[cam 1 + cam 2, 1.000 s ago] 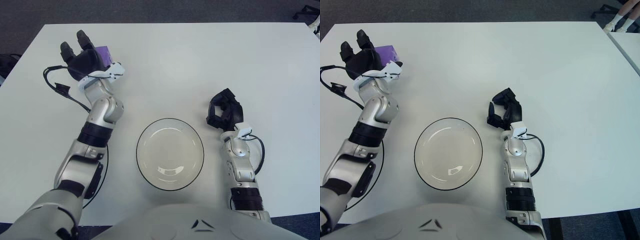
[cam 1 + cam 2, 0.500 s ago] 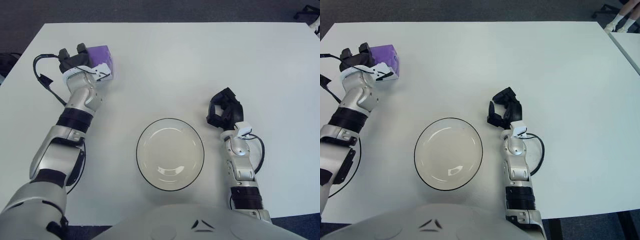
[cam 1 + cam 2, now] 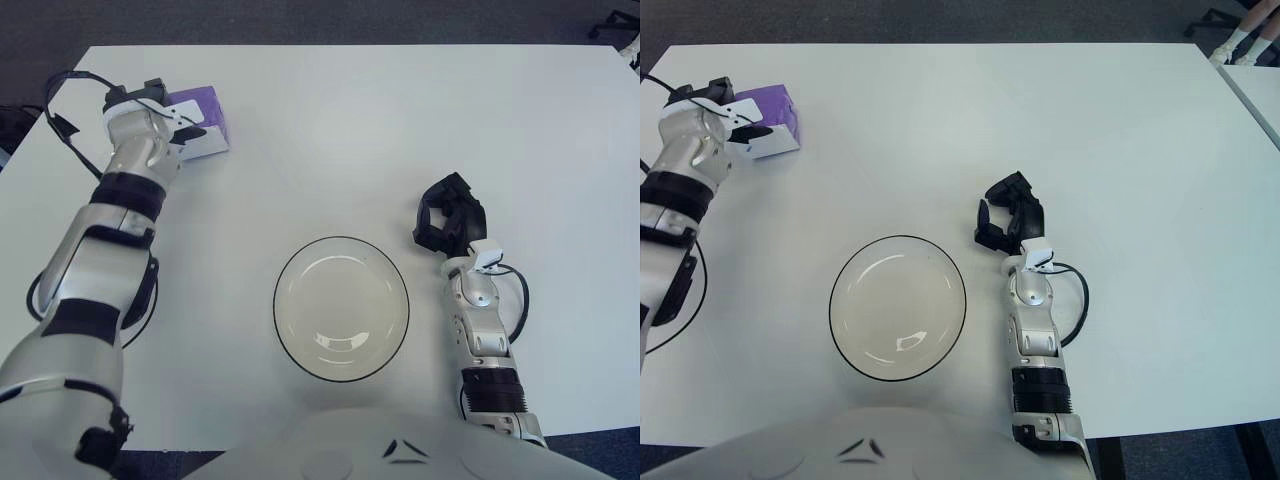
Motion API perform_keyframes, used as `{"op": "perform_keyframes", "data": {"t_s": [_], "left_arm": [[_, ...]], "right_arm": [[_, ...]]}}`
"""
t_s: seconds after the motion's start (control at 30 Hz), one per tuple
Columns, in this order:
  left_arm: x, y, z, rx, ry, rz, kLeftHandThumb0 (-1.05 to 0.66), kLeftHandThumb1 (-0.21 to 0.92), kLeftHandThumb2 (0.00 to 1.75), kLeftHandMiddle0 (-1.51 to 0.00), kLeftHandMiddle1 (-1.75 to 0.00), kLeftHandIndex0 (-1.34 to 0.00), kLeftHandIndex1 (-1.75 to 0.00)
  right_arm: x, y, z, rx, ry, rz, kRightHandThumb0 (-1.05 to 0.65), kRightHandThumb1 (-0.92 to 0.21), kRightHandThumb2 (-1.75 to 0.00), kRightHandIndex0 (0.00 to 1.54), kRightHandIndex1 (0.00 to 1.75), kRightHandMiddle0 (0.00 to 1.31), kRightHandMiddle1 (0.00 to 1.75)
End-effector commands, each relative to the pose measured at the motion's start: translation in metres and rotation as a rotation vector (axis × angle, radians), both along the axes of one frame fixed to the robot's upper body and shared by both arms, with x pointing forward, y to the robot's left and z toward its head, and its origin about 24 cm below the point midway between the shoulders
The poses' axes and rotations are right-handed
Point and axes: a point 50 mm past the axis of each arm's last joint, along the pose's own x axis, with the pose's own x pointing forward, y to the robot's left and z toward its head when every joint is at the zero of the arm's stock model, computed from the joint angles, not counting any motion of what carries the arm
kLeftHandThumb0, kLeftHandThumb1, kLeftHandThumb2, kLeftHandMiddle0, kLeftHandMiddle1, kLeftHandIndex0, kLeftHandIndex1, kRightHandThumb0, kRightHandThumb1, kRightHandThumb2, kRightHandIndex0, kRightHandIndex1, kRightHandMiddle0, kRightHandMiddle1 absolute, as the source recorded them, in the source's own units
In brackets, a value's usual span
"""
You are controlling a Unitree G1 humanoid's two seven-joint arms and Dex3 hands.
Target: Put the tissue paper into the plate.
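Observation:
The tissue paper is a purple and white pack (image 3: pixel 202 128) lying on the white table at the far left; it also shows in the right eye view (image 3: pixel 772 122). My left hand (image 3: pixel 145 98) sits right against the pack's left side, with its wrist turned over it. The glass plate (image 3: pixel 341 240) with a dark rim stands near the front middle of the table and holds nothing. My right hand (image 3: pixel 448 220) rests on the table just right of the plate, fingers curled, holding nothing.
A black cable (image 3: pixel 62 92) loops from my left wrist near the table's left edge. The white table (image 3: pixel 400 120) stretches wide to the back and right. Dark floor lies beyond its far edge.
My left arm has swung left and outward. The hand that was over the pack now sits at its left side. The pack has stayed in place. The right hand has not moved.

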Motion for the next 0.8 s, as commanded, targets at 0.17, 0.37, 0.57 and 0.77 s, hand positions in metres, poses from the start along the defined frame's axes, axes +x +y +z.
{"op": "perform_keyframes", "data": {"t_s": [0.17, 0.37, 0.57, 0.77], "left_arm": [[0.01, -0.033, 0.018, -0.059, 0.029, 0.094, -1.05, 0.92, 0.73, 0.0, 0.0, -0.01, -0.09], [0.013, -0.037, 0.026, -0.023, 0.08, 0.103, -1.05, 0.92, 0.85, 0.0, 0.0, 0.0, -0.23], [0.016, -0.04, 0.032, -0.015, 0.11, 0.056, -1.05, 0.92, 0.95, 0.0, 0.0, 0.0, -0.34], [0.018, -0.044, 0.037, -0.136, 0.111, 0.029, -1.05, 0.92, 0.95, 0.0, 0.0, 0.0, -0.5]], "right_arm": [[-0.024, -0.004, -0.06, 0.033, 0.321, -0.018, -0.44, -0.44, -1.16, 0.86, 1.75, 0.51, 1.75], [-0.025, -0.003, -0.061, 0.025, 0.322, -0.02, -0.44, -0.44, -1.16, 0.87, 1.75, 0.51, 1.75], [-0.025, -0.003, -0.061, 0.026, 0.318, -0.033, -0.44, -0.44, -1.17, 0.88, 1.75, 0.51, 1.75], [-0.026, -0.003, -0.062, 0.029, 0.325, -0.045, -0.44, -0.44, -1.17, 0.88, 1.75, 0.52, 1.75]]}}
